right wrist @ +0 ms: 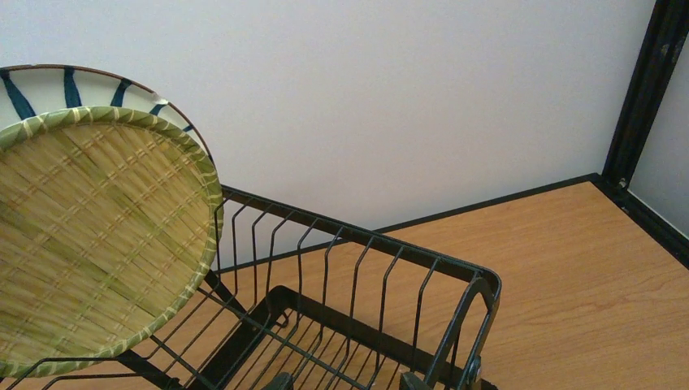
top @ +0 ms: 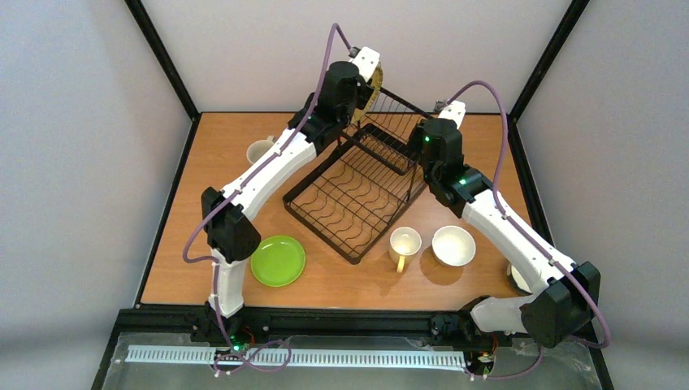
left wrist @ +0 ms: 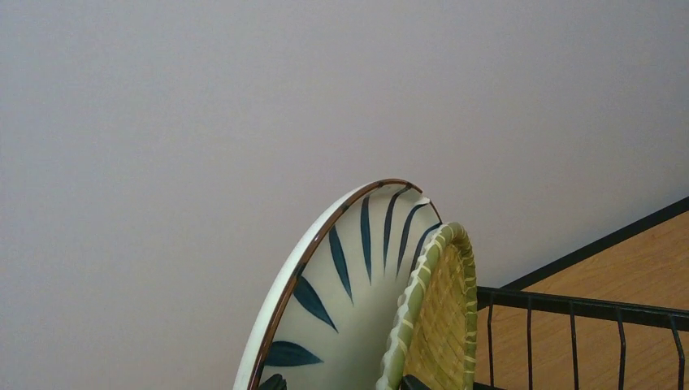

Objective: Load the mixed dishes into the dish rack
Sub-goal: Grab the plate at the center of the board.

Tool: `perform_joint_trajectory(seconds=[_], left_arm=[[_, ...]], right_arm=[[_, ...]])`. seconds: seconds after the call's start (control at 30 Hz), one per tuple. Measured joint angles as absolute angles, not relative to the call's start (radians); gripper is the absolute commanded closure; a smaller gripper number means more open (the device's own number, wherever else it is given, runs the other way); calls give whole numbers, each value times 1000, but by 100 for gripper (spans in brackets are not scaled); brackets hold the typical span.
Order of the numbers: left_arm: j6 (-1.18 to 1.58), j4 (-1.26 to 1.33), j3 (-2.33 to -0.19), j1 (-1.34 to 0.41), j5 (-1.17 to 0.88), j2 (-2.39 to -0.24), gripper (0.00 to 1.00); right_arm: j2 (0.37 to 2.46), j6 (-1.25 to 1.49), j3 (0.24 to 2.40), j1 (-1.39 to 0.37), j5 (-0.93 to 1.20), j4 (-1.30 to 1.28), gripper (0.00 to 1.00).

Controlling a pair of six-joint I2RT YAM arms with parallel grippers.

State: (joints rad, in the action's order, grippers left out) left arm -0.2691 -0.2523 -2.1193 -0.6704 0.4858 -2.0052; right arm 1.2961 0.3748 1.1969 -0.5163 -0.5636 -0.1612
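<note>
The black wire dish rack (top: 357, 199) stands mid-table. The woven bamboo plate (right wrist: 89, 236) stands on edge in its taller basket end, with the striped plate (left wrist: 357, 301) upright just behind it. My left gripper (left wrist: 343, 383) is open right at these two plates, its fingertips (left wrist: 274, 382) barely showing; in the top view it (top: 361, 89) is beside the bamboo plate (top: 375, 81). My right gripper (right wrist: 345, 382) is open and empty over the rack's right end (right wrist: 366, 244). The lime-green plate (top: 278, 260), a mug (top: 405, 244) and a bowl (top: 453, 245) sit on the table.
A second pale mug (top: 258, 150) stands at the far left of the table. A small white dish (top: 514, 279) is partly hidden under my right arm. Black frame posts and grey walls close in the table. The rack's top rail (left wrist: 569, 307) shows in the left wrist view.
</note>
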Motion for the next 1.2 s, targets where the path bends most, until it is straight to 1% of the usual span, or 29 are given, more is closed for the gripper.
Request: perform_joint_trajectory(seconds=[0.57, 0.93, 1.2], left_arm=[[-202, -316, -2120, -667, 422, -1954, 21], [-198, -326, -2122, -674, 441, -1935, 21], [-178, -369, -2167, -697, 458, -1888, 21]], right_arm=[[1268, 399, 1188, -516, -561, -168, 25], [1241, 405, 1181, -516, -561, -169, 24], [1213, 411, 1171, -516, -560, -178, 24]])
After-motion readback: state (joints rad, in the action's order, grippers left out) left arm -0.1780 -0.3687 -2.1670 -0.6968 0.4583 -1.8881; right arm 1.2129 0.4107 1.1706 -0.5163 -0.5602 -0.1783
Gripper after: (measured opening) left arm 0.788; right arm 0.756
